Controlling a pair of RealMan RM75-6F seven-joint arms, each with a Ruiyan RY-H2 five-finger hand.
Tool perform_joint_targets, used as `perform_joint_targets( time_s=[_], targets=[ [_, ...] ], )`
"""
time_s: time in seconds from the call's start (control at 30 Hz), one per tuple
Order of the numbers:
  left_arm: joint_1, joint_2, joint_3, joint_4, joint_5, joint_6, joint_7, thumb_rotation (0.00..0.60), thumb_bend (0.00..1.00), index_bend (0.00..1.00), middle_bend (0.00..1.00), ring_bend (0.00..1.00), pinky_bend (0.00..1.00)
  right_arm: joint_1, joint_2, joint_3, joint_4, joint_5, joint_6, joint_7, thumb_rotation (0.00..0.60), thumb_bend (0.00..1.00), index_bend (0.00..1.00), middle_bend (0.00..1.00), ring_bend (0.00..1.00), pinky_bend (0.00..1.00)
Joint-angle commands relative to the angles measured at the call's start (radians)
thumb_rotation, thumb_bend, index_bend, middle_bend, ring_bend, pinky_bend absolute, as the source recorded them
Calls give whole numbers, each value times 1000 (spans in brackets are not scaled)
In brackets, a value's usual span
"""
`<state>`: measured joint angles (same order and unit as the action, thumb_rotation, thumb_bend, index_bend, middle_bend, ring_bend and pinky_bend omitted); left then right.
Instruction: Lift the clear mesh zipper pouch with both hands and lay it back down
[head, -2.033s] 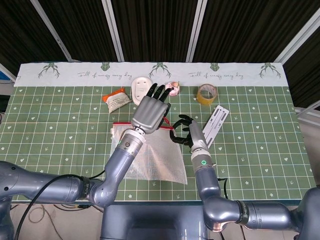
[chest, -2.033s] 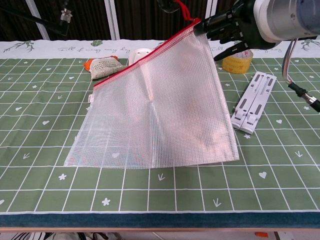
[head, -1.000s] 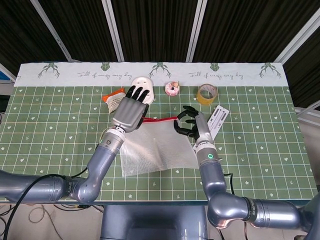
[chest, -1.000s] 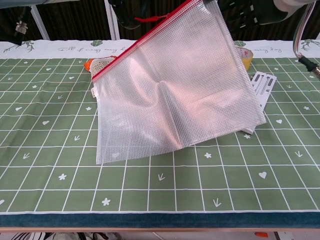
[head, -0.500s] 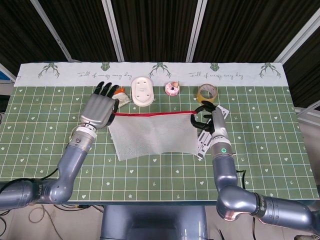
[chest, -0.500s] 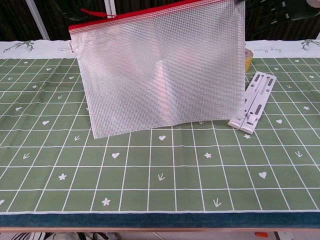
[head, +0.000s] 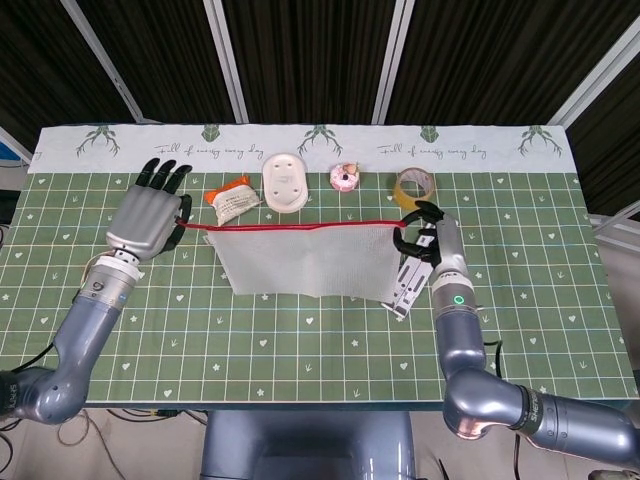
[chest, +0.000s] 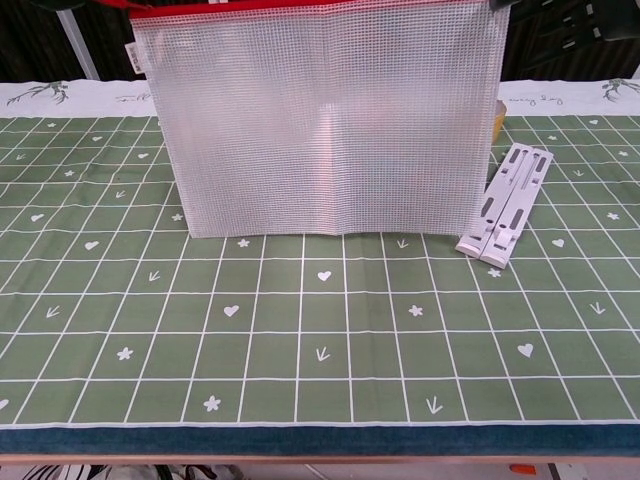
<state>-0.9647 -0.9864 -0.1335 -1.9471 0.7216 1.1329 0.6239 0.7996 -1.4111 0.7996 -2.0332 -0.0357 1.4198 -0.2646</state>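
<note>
— Clear mesh pouch (chest: 320, 120): where, and pointing how?
— Hanging above the bench (chest: 320, 340), long axis left-right, red zipper edge up. The left robot hand (head: 147, 222) grips the red zipper pull and the right robot hand (head: 424, 236) a top corner.

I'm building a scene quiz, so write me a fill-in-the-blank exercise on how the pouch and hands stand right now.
1. The mesh pouch hangs by its ____ zipper edge.
2. The left hand holds the zipper pull and the right hand holds one ____ of that edge.
3. The pouch's bottom edge is ____ the table.
4. The white folding stand lies toward the robot's ____ side.

Missing words: red; end; above; right
</note>
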Motion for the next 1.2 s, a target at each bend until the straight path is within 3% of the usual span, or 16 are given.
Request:
perform_joint_targets(
  time_s=[0.03,0.3,0.37,0.47,0.53,0.63,0.83,0.97,1.07,1.2],
  targets=[
    [16,12,5,8,6,-7,-16,600,469,592,91,0,0,-2,4,-3,2,1,-2,1,600,585,656,174,12,240],
    [38,22,8,25,17,-22,-32,600,450,555,76,0,0,-7,15,-10,5,5,-4,6,600,579,640,168,12,240],
    [41,25,7,27,15,-28,-34,600,372,478,46,0,0,-7,19,-16,2,3,-8,2,600,512,483,113,7,239],
    [41,25,3,22,1,-36,-35,600,169,270,2,0,0,-8,26,-35,-7,-8,-20,-11,600,315,93,9,0,224],
    [41,26,-1,18,-7,-39,-33,600,109,145,0,0,0,-7,36,-60,-14,-17,-36,-38,600,233,0,0,0,215],
    [45,25,-10,8,-12,-29,-38,600,99,28,0,0,0,-11,57,-82,-28,-31,-54,-60,600,182,0,0,0,213],
    [104,41,-5,-31,48,34,-86,600,104,29,0,0,0,-49,118,-124,-102,-103,-67,-76,600,182,0,0,0,213],
    [197,63,36,-84,145,91,-166,600,119,52,0,0,0,-118,191,-232,-185,-228,-67,-115,600,213,0,0,0,213],
    [290,72,100,-118,248,151,-217,600,129,45,0,0,0,-194,255,-373,-231,-399,-61,-167,600,214,0,0,0,212],
    [435,42,208,-92,444,258,-292,600,130,0,0,0,0,-324,328,-595,-209,-757,-48,-199,600,204,0,0,0,213]
  ],
)
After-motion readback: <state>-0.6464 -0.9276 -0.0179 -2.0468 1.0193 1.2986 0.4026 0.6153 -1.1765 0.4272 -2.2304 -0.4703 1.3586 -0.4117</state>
